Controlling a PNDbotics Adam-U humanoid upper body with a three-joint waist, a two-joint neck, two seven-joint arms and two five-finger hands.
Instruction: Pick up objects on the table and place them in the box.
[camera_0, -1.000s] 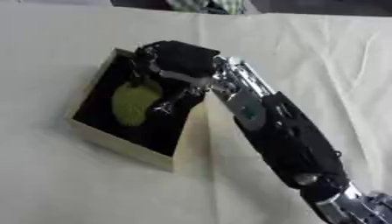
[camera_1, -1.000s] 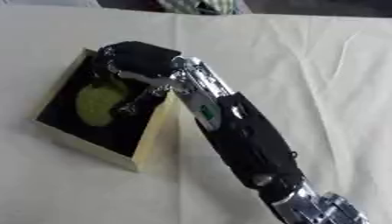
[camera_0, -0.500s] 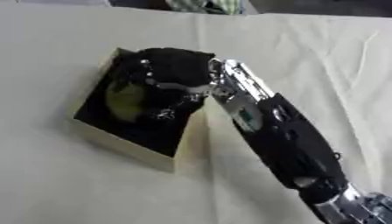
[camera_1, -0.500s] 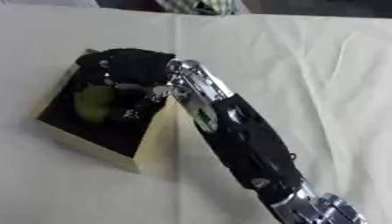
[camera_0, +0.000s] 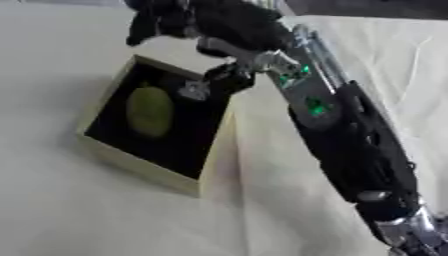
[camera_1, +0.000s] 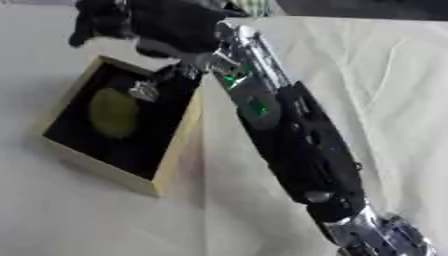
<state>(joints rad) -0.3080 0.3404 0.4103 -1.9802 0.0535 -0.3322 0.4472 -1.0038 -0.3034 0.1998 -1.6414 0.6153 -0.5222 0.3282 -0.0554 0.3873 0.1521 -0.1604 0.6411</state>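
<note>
A shallow cardboard box with a black inside stands on the cream cloth at the left. One yellow-green oval object lies in it, toward its left side. My right arm reaches in from the lower right, and my right hand hovers above the box's far corner. Its fingers hang relaxed and hold nothing. The thumb points down over the box's far right edge, apart from the object. My left hand shows in no view.
Cream cloth covers the table all round the box. A dark strip runs along the far right edge, and something striped shows at the top edge behind my hand.
My right hand was down in the box over the yellow-green object. It has risen and drawn back toward the far corner, and the object lies uncovered in the box.
</note>
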